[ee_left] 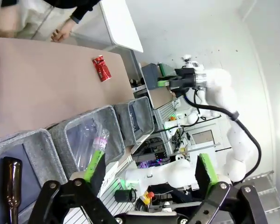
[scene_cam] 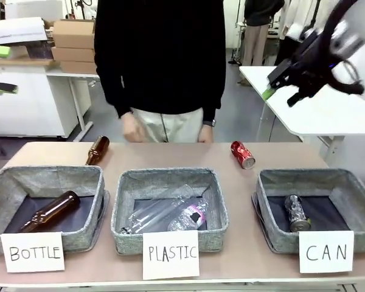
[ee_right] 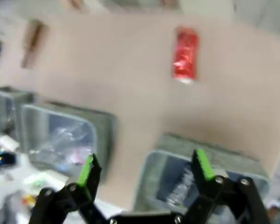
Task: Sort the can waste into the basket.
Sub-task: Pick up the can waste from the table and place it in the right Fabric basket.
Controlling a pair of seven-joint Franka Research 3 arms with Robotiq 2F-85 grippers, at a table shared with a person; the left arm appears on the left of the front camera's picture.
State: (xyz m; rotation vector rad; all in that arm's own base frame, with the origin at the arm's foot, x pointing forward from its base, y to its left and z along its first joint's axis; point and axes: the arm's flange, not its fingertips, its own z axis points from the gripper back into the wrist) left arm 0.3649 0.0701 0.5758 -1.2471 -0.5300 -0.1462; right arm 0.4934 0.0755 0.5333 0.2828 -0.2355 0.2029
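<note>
red metal drink can (scene_cam: 243, 154): lying on tan table (scene_cam: 170, 155) just beyond grey woven basket carded "CAN" (scene_cam: 304, 175), long axis diagonal, silver end toward near right | dark can with yellow-green marks (scene_cam: 297, 213): lying inside that basket, axis far-to-near | right gripper (ee_right: 144, 170): raised, jaws apart, empty | left gripper (ee_left: 149, 172): jaws apart, empty

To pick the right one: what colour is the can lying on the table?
The can is red, silver-ended; best in the front view.

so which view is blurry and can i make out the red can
Right wrist view is smeared, but the red can shows as a red blob; front and left wrist views show it sharp, the latter rolled sideways.
</note>
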